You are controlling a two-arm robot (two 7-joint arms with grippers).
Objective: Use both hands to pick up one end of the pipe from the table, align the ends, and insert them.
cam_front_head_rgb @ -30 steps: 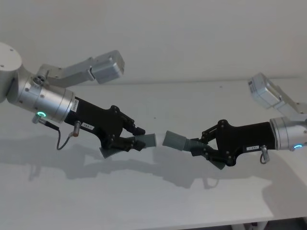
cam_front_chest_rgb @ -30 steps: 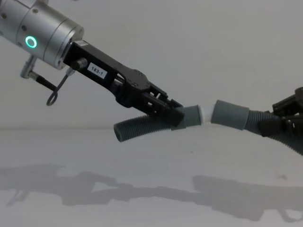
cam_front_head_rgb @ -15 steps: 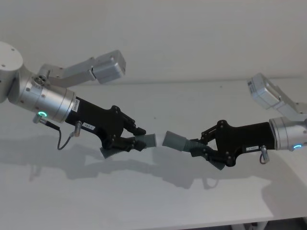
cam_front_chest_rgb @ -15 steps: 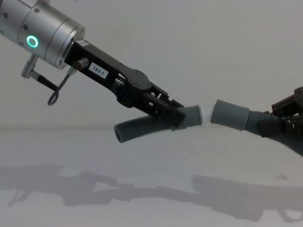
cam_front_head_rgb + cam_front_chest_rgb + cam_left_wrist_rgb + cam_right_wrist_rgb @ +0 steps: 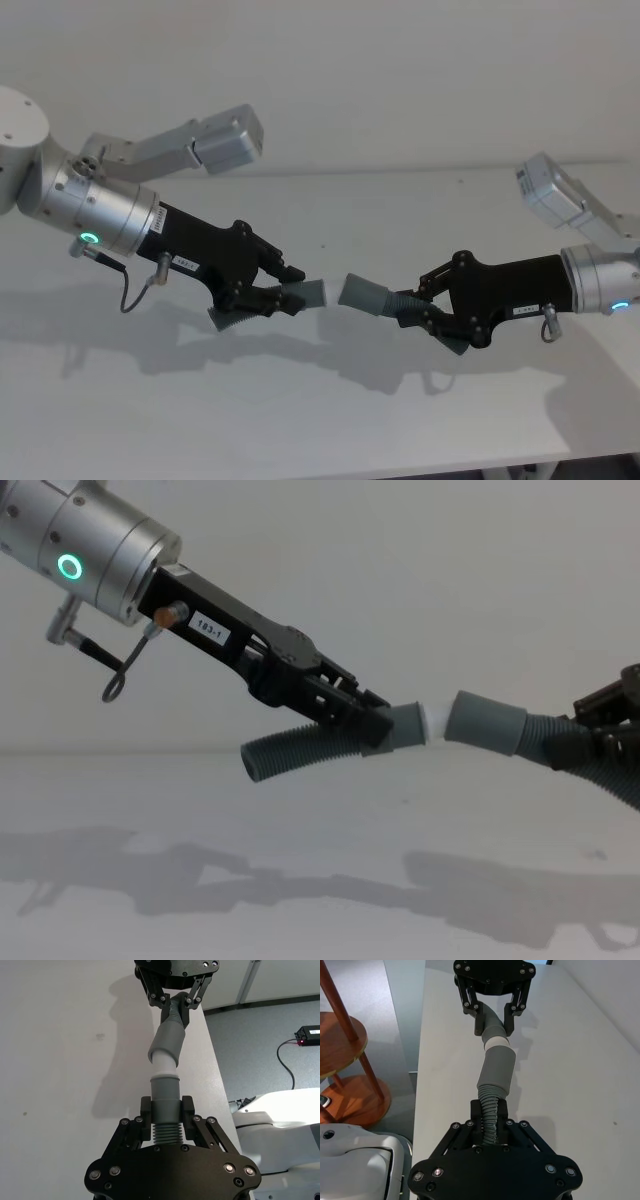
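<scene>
Grippers: two were present, the left gripper (image 5: 283, 291) and the right gripper (image 5: 418, 302), each clamped on one hose piece.
Hose pieces: two, the left hose piece (image 5: 300, 752) and the right hose piece (image 5: 545, 738).
Cuffs: two, a white-tipped cuff (image 5: 410, 725) and a wider hollow cuff (image 5: 487, 722).
Table: one white table (image 5: 330, 410).

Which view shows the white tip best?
The left wrist view: the white tip lies lengthwise, meeting the wider cuff. The chest view shows a sliver from the side; the right wrist view a short band; the head view hides it.
</scene>
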